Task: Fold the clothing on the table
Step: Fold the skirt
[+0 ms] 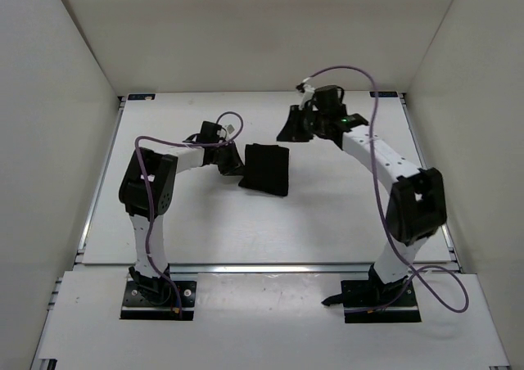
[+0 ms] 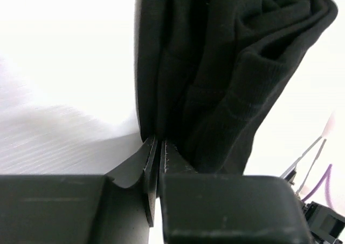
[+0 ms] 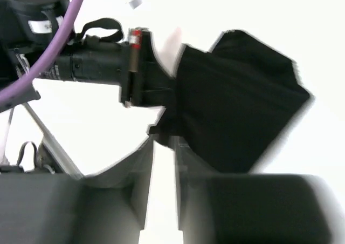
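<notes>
While the left gripper [image 1: 232,162] pinches the left edge of the folded black soft cloth garment [image 1: 266,169], its two fingers squeeze tight on the fabric. The garment lies as a small rectangle near the middle of the big white flat table [image 1: 327,218]. Farther right, the right gripper [image 1: 290,130] hangs near the garment's far corner without touching it. Its fingers are a little apart and hold nothing.

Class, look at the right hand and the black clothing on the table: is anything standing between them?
Nothing visible does. The right hand hangs nearly closed near the clothing, with only bare table between them. The left hand is at the clothing's opposite edge, out of that path.
</notes>
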